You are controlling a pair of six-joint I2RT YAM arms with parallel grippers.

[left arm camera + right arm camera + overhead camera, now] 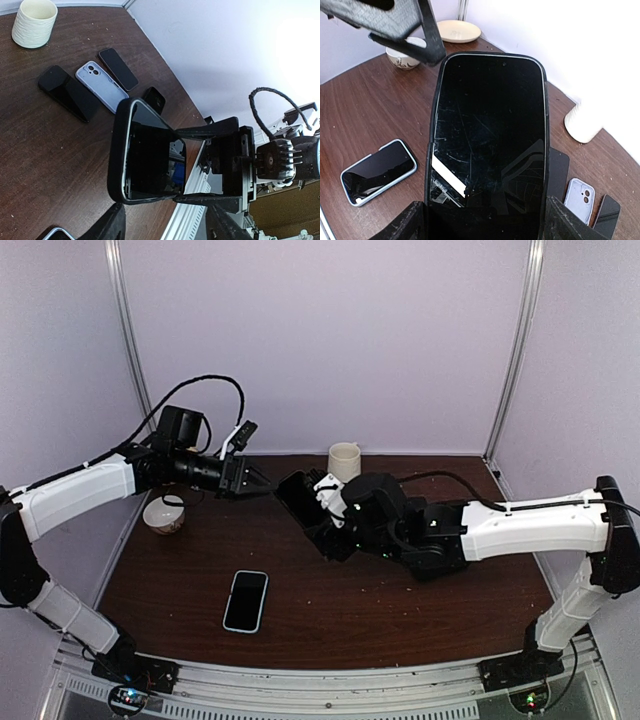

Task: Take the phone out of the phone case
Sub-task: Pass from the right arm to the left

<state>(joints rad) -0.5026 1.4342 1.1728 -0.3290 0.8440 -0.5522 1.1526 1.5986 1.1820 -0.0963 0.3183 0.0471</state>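
My R arm reaches centre-frame, R gripper clamping phone case, long axis aimed upper-left at spread, empty L gripper.

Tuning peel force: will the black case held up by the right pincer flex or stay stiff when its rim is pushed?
Likely flexes: the black case has a thin, matte rim, rubbery-looking. The glossy phone is probably slick, so push the rim. The right pincer clamps only its lower end, so the free top may swing away.
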